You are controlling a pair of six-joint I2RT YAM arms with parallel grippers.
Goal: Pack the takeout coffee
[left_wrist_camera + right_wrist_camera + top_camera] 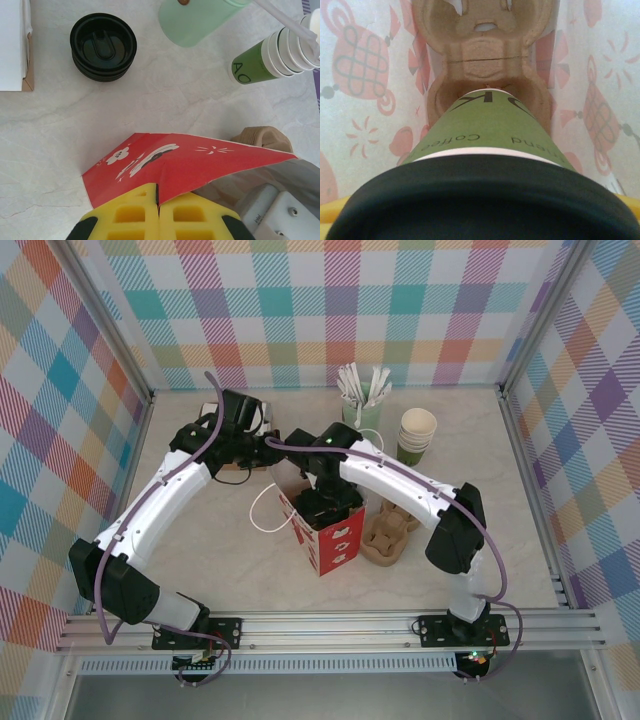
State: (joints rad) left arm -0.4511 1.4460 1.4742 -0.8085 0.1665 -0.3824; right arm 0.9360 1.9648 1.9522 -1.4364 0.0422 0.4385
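Down inside the tall red paper bag [335, 545] with white cartoon prints sits a moulded brown cardboard cup tray [485, 50]. The takeout coffee [485, 125], a small green paper cup with a round black plastic lid [480, 200], stands with its base at the tray's nearer well; whether it is fully seated cannot be told. The bag stands upright mid-table, mouth open upward.

The right claw [480, 222] reaches down through that mouth. Its yellow fingers [330, 212] are spread wide and flank the lid on both sides, pinching the takeout coffee directly beneath the wrist. The left claw [158, 200] is pressed together on the bag's top edge.

The cup's long axis runs straight down into the bag, lid uppermost toward the wrist and base toward the tray. Its printed lettering reads upside down from above.

A second cardboard tray [388, 535] lies just beside the bag on its right. Farther back, a pale green pot [362, 410] holds white stirrers, and a stack of lidless green cups [417, 435] stands next to it. A stack of black lids [102, 47] rests on the table.
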